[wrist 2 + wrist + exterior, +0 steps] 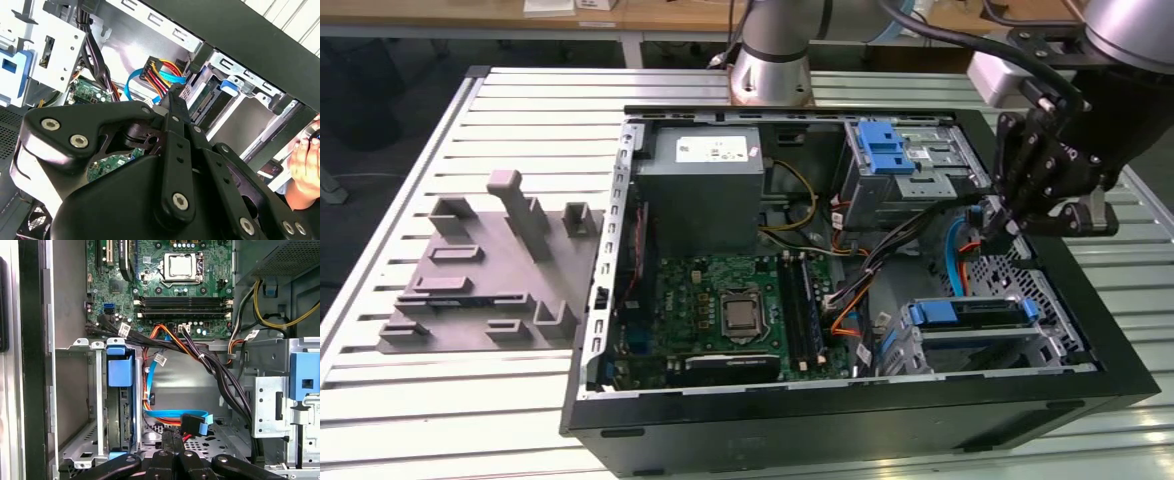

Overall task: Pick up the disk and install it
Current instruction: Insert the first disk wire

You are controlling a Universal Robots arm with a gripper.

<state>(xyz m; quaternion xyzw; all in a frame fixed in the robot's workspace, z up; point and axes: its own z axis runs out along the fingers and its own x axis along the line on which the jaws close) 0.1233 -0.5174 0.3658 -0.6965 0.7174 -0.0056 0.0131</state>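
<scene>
Gripper (pixel 172 436) is closed, fingers pressed together with nothing seen between them. It hangs inside the open black computer case (pixel 854 425), near the case's edge on the exterior view's right. Its tip is just beside a black connector on a flat blue cable (pixel 175 415).

The flat silver-grey disk (pixel 123 415) in its blue plastic carrier sits in the silver metal drive cage (pixel 75 390) at the case's front corner, apart from the gripper.

The case rests on the slatted metal counter (pixel 520 400). A grey moulded fixture (pixel 480 270) lies towards the counter's edge on the exterior view's left.
</scene>
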